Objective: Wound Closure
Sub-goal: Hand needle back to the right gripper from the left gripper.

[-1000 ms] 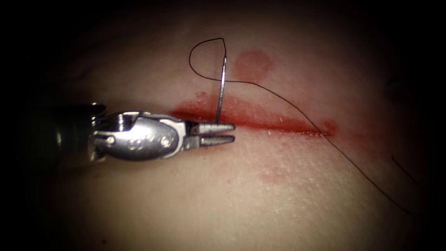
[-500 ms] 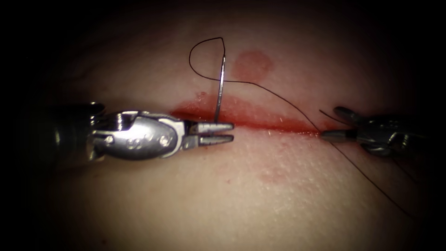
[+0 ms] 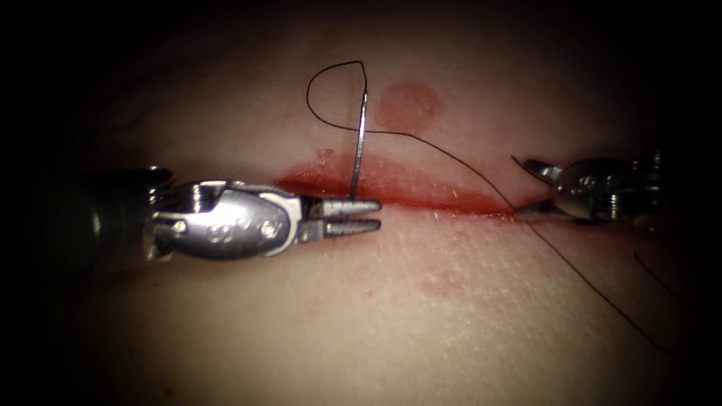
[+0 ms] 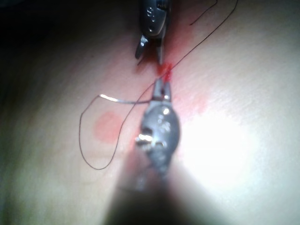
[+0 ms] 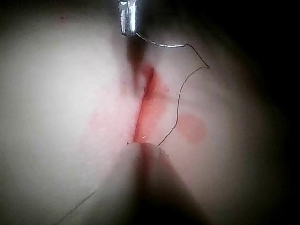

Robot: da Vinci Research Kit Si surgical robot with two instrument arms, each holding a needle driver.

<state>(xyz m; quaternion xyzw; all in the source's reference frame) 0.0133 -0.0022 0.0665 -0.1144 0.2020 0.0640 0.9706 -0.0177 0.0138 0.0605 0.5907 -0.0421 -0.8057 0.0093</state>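
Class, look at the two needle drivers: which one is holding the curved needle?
The left arm's silver needle driver: it grips the curved steel needle near one end, clear of the tissue. The right arm's tool, open, holds nothing.

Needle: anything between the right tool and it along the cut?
Nothing solid. The left tool holds the needle near one end, standing clear of the tissue above the cut. The right tool, open, holds nothing at the cut's right end. Only the thread crosses the stretch between.
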